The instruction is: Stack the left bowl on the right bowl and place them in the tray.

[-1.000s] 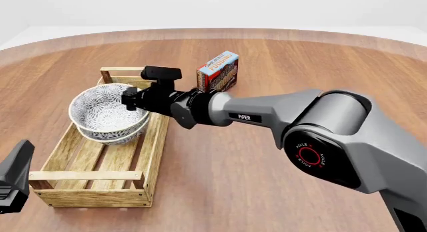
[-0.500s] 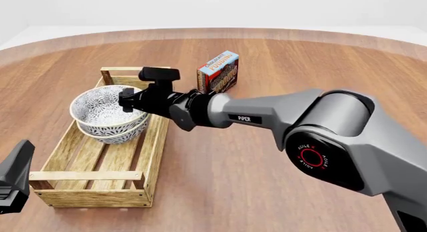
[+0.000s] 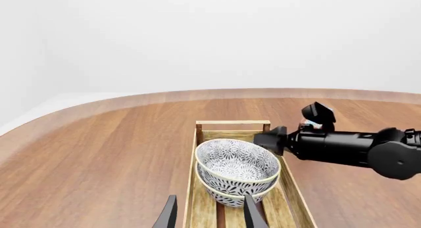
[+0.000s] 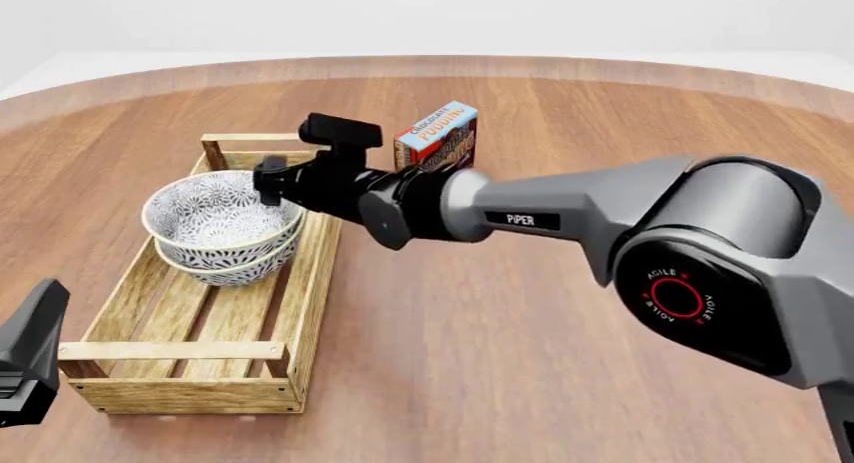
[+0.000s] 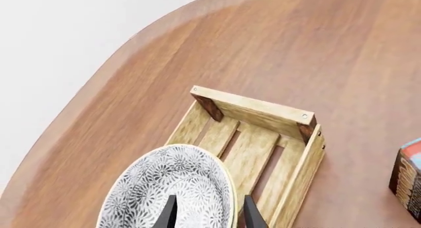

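Two grey-and-white patterned bowls sit nested, the upper bowl [image 4: 220, 215] inside the lower bowl [image 4: 240, 265], in the far half of the light-wood slatted tray [image 4: 310, 313]. My right gripper [image 4: 267, 180] hovers just above the stack's far right rim, open, with nothing between its fingers. In the right wrist view the right gripper [image 5: 209, 213] looks down on the upper bowl [image 5: 171, 188] and the tray's end bar [image 5: 253, 110]. My left gripper [image 3: 210, 215] is open and empty, near the tray's near end, facing the stack [image 3: 237, 164]. Only its edge [image 4: 30, 348] shows in the front view.
A small printed pudding box [image 4: 438, 143] stands upright on the wooden table [image 4: 534, 363] just behind my right arm [image 4: 534, 218], which spans from the right across to the tray. The near half of the tray [image 4: 174, 328] holds nothing.
The stacked bowls went down from a tilted, lifted hold to rest level in the tray. My right gripper let go of the rim and drew back up and to the right.
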